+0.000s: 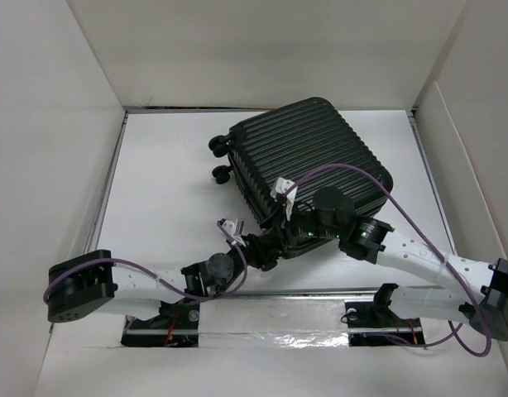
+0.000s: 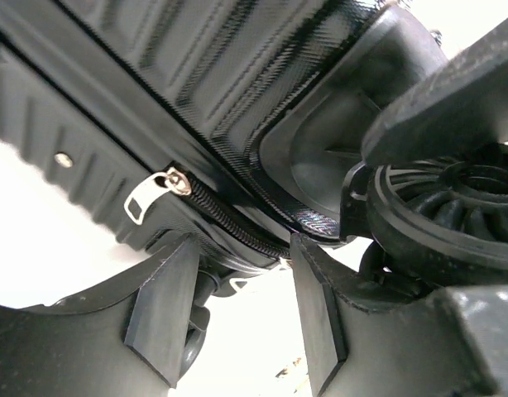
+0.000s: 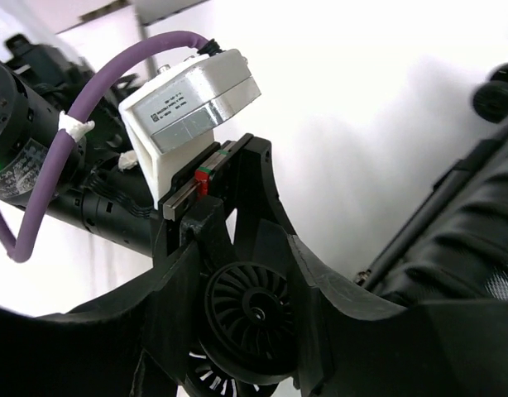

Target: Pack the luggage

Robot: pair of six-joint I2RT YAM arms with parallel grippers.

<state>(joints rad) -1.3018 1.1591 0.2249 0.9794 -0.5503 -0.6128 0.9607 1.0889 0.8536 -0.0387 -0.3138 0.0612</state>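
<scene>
The white surface (image 1: 171, 207) is carrying the whole set-up, with white panels (image 1: 39, 165) standing on three sides. The black ribbed suitcase (image 1: 312, 157) is lying flat and closed near the middle of the surface. It is turned at an angle, with two of its wheels (image 1: 218, 145) pointing to the far left.

The left arm (image 1: 138, 285) is reaching in low from the near left and the right arm (image 1: 419, 252) from the near right. Both are meeting at the near corner of the suitcase, wrists close together. Purple cables (image 1: 366, 174) are looping along both arms, one arching above the shell.

The left end effector (image 2: 242, 256) is standing spread, its fingers (image 2: 163, 306) sitting just beneath the zippered seam of the suitcase. The zipper track is running down into the gap between them. Whether the pads are touching the shell cannot be told.

The right end effector (image 3: 242, 281) is also standing spread and is pinching nothing. Its gap is framing the finned wheel (image 3: 250, 310) of the suitcase, with the white wrist camera (image 3: 192, 103) above it.

The silver zipper pull (image 2: 148, 197) is hanging off the seam, apart from the left fingers and not held.
</scene>
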